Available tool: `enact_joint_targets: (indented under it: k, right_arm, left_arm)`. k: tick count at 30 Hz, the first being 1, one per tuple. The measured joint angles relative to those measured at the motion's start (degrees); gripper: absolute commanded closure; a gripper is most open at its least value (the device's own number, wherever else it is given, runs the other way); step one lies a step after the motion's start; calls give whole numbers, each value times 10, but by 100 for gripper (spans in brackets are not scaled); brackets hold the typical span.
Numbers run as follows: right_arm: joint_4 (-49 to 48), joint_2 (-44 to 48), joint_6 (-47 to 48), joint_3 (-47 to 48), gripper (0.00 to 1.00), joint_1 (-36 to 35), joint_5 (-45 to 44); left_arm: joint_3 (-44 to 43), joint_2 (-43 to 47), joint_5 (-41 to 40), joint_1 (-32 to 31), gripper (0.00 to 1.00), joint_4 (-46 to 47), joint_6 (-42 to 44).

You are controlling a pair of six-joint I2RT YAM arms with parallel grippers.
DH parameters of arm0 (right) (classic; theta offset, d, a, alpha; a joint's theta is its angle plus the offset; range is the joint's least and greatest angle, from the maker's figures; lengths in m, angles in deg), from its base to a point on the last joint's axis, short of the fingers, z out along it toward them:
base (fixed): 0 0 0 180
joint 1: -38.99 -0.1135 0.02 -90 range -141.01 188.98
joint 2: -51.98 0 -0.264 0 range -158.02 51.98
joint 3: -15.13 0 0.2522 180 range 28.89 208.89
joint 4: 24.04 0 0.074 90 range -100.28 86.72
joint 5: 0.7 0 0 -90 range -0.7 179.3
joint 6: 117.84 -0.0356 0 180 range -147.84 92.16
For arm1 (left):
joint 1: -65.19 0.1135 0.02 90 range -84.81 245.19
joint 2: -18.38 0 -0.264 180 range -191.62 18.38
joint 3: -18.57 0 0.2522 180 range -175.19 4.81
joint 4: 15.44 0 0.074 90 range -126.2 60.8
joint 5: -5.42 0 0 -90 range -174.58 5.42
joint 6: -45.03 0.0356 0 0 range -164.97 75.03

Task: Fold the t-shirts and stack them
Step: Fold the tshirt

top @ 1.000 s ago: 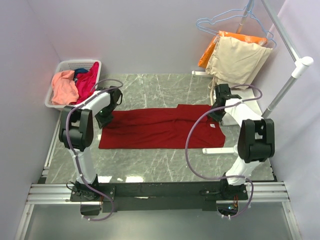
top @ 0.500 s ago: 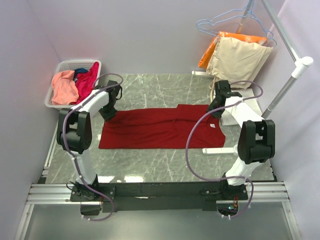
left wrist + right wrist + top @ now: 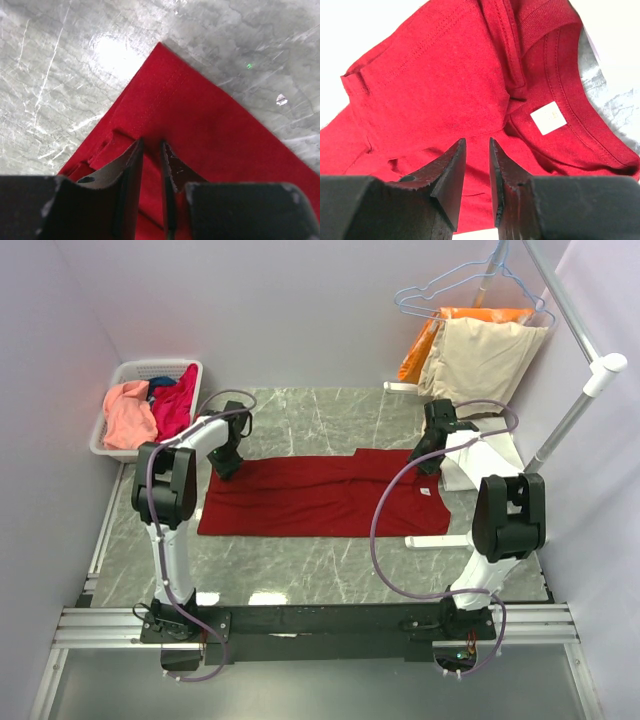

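A dark red t-shirt (image 3: 320,495) lies flat on the marble table, folded into a long strip with its collar and white label (image 3: 548,118) at the right end. My left gripper (image 3: 230,462) is at the strip's far left corner. Its jaws (image 3: 151,144) stand a narrow gap apart, tips down on the red cloth (image 3: 200,115), which shows flat through the gap. My right gripper (image 3: 428,455) hovers over the far right edge near the collar. Its jaws (image 3: 477,141) are slightly apart above the cloth (image 3: 445,75) with nothing between them. Salmon-pink (image 3: 125,412), magenta (image 3: 175,400) and blue (image 3: 160,383) t-shirts fill the basket.
The white basket (image 3: 120,375) stands at the back left corner against the wall. White cloth (image 3: 456,480) lies beside the red collar under the right arm. A white rack pole (image 3: 575,410) rises at the right, with beige (image 3: 480,360) and orange (image 3: 425,345) garments on hangers behind.
Both grippers have moved away from the bases toward the shirt's far edge, and the left one has also moved to the right. The red shirt has not shifted.
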Motion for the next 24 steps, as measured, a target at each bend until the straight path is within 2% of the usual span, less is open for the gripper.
enact_joint_targets:
  k: [5,8,9,14,24]
  right_arm:
    - [1,-5,2,3,68,-1,4]
    - [2,-16,4,15,69,-4,5]
    - [2,-19,4,18,69,-5,5]
    - [2,-28,6,26,70,-20,10]
    - [5,-50,9,34,72,-33,15]
  left_arm:
    - [50,36,8,0,75,10,0]
    - [69,53,10,-2,82,0,0]
    - [72,58,10,-2,89,-3,-1]
    - [74,85,2,-6,99,-21,-2]
    - [70,96,-10,-16,99,-46,-6]
